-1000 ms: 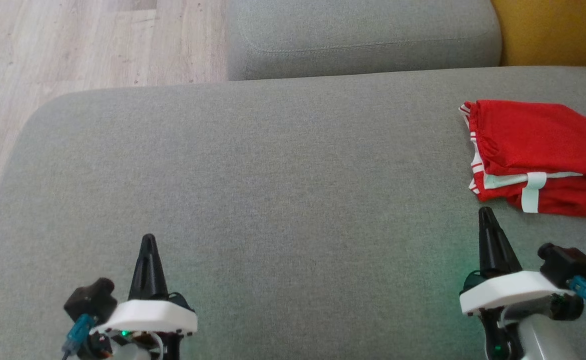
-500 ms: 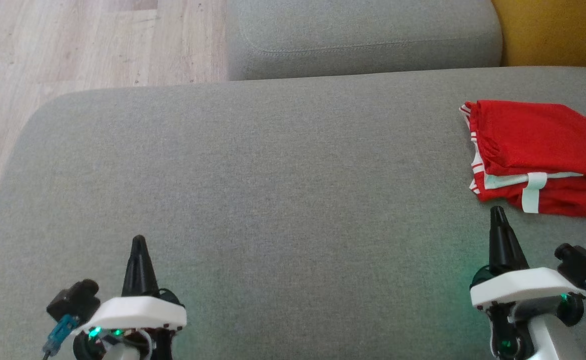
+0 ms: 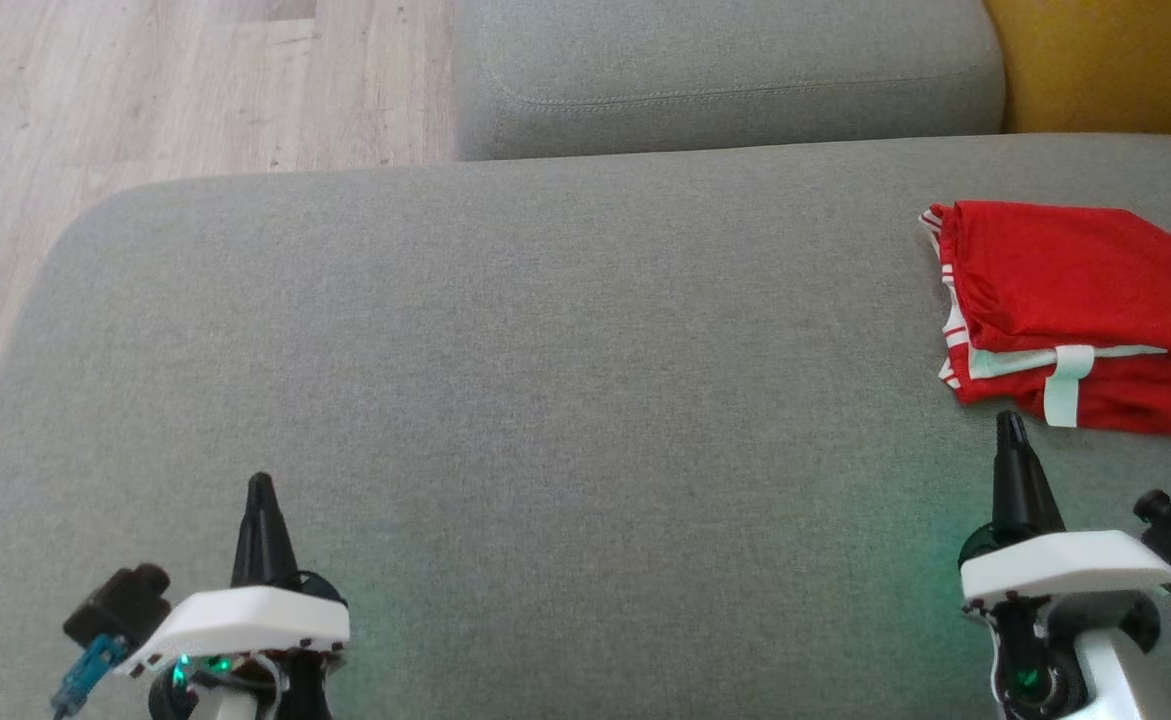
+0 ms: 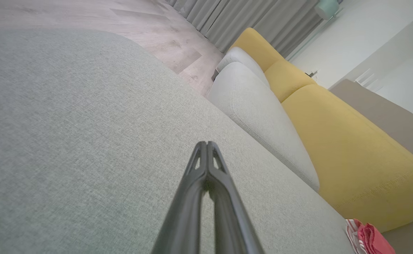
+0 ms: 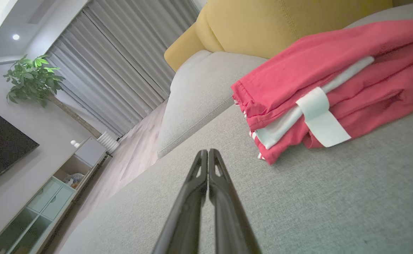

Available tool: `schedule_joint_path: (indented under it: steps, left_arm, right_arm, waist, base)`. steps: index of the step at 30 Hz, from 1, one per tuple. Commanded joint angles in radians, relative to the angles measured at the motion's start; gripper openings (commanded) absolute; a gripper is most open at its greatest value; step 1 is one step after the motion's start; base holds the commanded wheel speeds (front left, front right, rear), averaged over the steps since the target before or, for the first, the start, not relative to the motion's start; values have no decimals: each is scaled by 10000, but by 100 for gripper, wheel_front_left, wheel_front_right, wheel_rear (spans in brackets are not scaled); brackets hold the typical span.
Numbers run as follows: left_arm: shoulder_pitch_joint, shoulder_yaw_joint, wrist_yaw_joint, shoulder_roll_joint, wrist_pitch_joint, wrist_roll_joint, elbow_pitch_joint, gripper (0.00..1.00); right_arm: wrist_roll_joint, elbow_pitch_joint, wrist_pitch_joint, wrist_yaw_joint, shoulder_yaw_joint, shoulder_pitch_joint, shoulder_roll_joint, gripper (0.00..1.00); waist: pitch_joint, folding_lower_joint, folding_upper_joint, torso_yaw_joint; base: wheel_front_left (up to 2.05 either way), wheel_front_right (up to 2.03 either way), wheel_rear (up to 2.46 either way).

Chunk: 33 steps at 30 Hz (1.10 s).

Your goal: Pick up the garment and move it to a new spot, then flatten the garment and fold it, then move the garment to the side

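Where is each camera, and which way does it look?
Head view: on the head, looking forward and down at the grey seat; left claw and right claw show, shut.
Left wrist view: on that wrist, looking along its claw over the seat toward the yellow cushion.
Right wrist view: on that wrist, looking along its claw at the red garment.
Shared: all three show the garment.

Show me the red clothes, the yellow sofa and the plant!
red garment (image 3: 1075, 290), head view, on its top red fold.
yellow sofa (image 4: 351, 148), left wrist view, on its big cushion.
plant (image 5: 30, 79), right wrist view, on its green leaves.
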<state>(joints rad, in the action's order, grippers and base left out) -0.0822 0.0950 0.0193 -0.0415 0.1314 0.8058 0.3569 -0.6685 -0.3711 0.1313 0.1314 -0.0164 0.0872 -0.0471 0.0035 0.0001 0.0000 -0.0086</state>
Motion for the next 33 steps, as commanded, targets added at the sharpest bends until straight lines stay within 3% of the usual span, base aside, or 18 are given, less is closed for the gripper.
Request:
schedule_joint_path:
  steps: [1,33]
  left_arm:
    - [-397,-251,85,-32,-96,303,-380,0]
    - [-343,-971,489,-53,-1018,3336,-668,0]
  right_arm:
    - [-375,403,-84,-3,-26,374,-20,0]
    - [-3918,740,-1011,-5,-399,308,-24,0]
  waist:
    - [0,-1,0,2]
    - [-2,-1,0,35]
  base:
    - [0,0,0]
    - [0,0,0]
